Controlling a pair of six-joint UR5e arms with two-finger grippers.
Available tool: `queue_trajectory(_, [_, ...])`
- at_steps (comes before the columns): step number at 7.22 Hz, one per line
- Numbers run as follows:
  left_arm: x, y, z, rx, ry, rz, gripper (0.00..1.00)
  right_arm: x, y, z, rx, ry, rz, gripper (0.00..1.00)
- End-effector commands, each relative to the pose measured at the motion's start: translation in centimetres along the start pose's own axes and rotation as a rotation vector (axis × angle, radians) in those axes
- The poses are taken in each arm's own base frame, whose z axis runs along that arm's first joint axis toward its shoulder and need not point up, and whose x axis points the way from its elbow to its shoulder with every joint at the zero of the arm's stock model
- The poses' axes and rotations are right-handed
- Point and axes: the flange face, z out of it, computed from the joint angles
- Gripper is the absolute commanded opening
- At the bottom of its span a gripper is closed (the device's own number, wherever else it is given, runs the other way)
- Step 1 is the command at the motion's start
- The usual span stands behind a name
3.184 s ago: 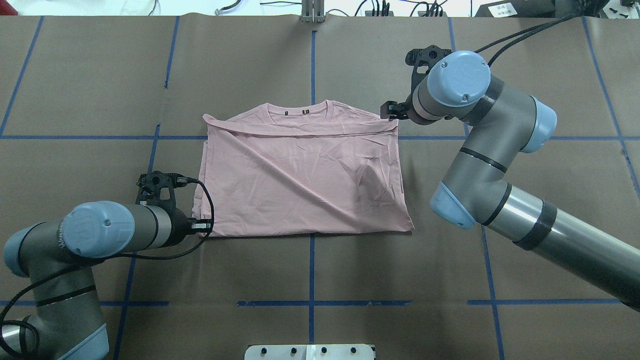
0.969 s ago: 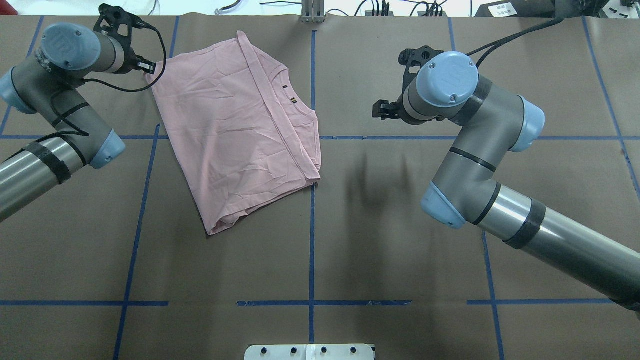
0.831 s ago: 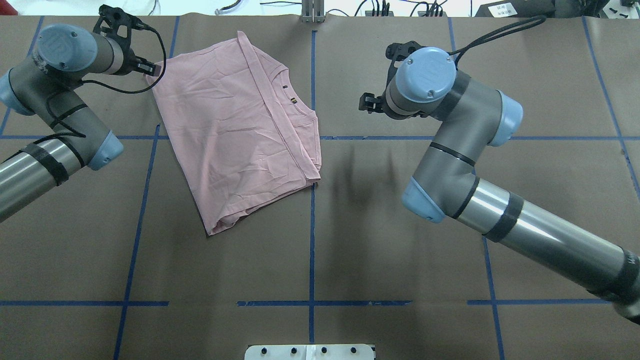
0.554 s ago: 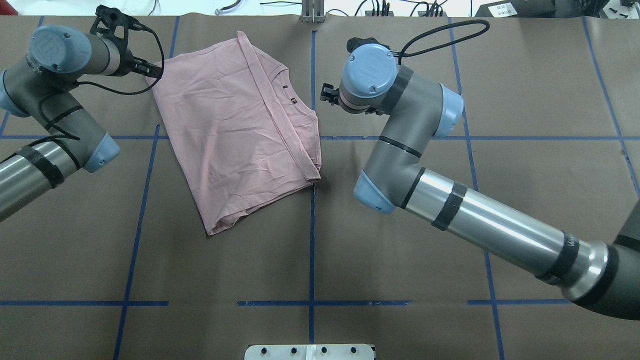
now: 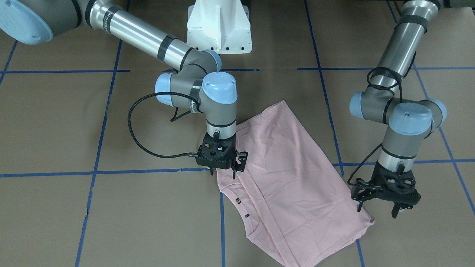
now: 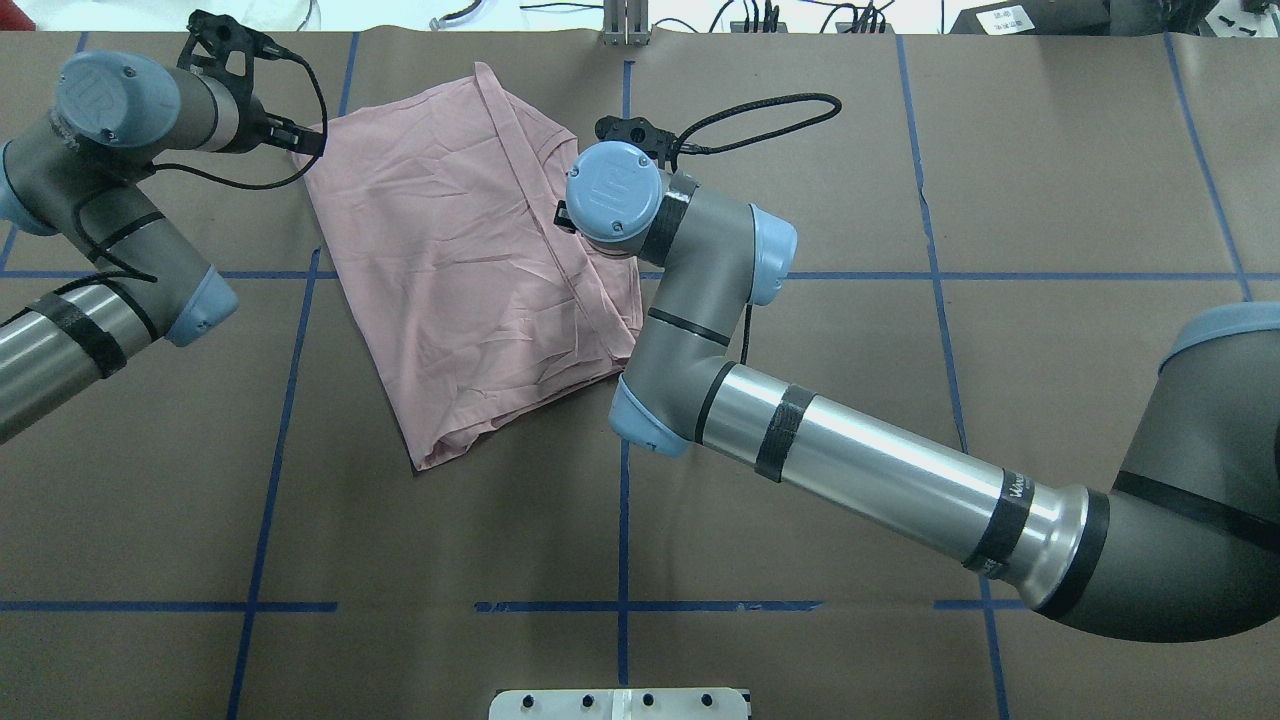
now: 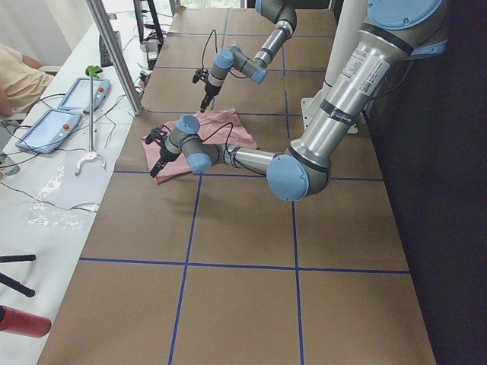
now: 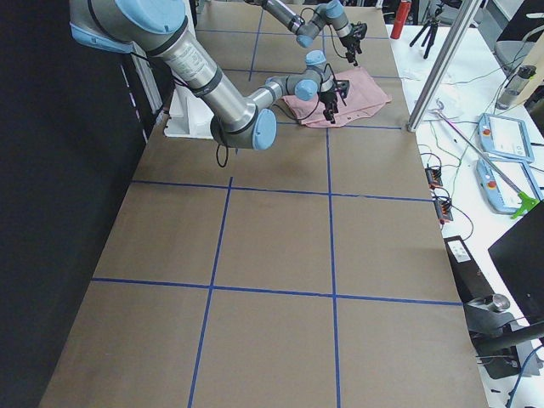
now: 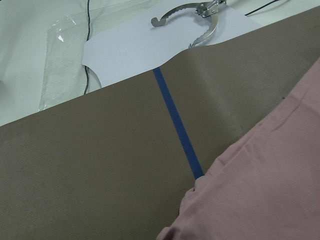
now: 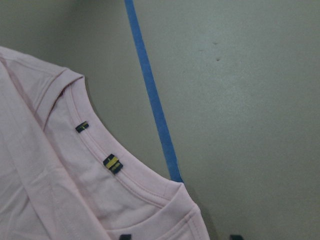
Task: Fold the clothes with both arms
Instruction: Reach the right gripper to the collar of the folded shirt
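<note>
The pale pink T-shirt (image 5: 293, 185) lies folded and skewed on the brown table, plain side up, at the far left of the overhead view (image 6: 470, 260). Its collar with small dark tags (image 10: 112, 163) points toward the table's middle. My left gripper (image 5: 376, 211) stands open just above the shirt's far corner (image 9: 270, 190), fingers spread, holding nothing. My right gripper (image 5: 222, 172) hangs open over the collar-side edge. In the overhead view its own wrist hides it, while the left gripper (image 6: 305, 140) shows at the shirt's corner.
The white pedestal base (image 5: 219, 26) stands at the robot's side. Blue tape lines (image 6: 622, 500) grid the table. A side bench with tablets (image 7: 80, 95), cables and a metal tool (image 9: 190, 12) runs just past the far edge, beside a metal post (image 7: 114, 53).
The left arm dragged the shirt to the far left, turning it, and its gripper now stands open there. In the last second the right arm swung left to over the collar.
</note>
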Motion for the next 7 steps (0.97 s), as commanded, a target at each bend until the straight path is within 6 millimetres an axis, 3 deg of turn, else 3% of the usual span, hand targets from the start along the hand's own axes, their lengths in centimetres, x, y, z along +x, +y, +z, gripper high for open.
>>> queue_trajectory(1, [0.10,-0.04,-0.08,0.002,0.002,-0.014,1.00,0.42,0.76,1.21,-0.009,0.026,-0.055,0.61])
queue_trajectory(4, [0.10,-0.02,-0.15,0.006,0.005,-0.013,1.00,0.28,1.67,1.40,-0.018,0.033,-0.060,0.42])
queue_trajectory(5, [0.11,-0.03,-0.16,0.007,0.006,-0.013,1.00,0.24,1.67,1.34,-0.018,0.032,-0.059,0.00])
queue_trajectory(7, [0.18,-0.12,-0.20,0.008,0.006,-0.013,1.00,0.36,1.73,1.48,-0.012,0.047,-0.060,0.00])
